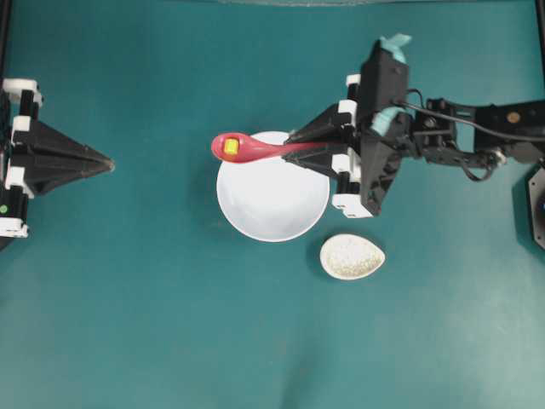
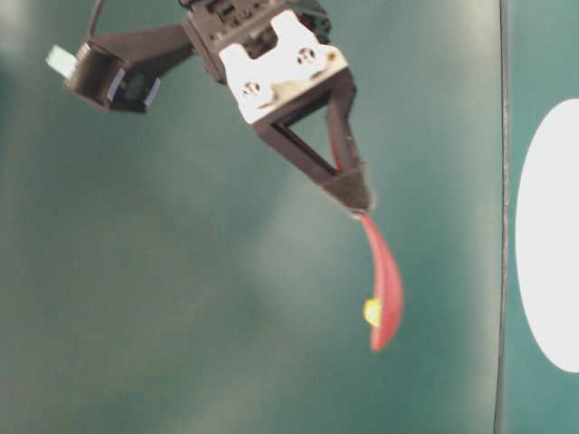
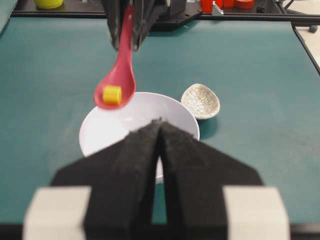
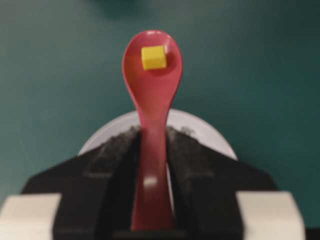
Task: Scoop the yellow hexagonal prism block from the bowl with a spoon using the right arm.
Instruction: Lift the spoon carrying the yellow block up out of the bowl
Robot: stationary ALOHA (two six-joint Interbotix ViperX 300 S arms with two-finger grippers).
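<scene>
Right gripper (image 4: pixel 152 175): jaws clamped on handle of the spoon (image 4: pixel 152 100), the sensible hold. Spoon glossy, stiff, probably slick; pink-red, deep oval scoop. Yellow hexagonal prism block (image 4: pixel 153 57) sits loose in scoop, tiny, likely light, could slide if tipped. Scoop is raised above the bowl (image 1: pixel 272 200), over its far-left rim. Bowl white, on the bench. Left gripper (image 1: pixel 106 162): jaws together, well left of bowl.

Teal tabletop (image 1: pixel 153 324), black rail (image 3: pixel 250 15) at far edge, even lighting
</scene>
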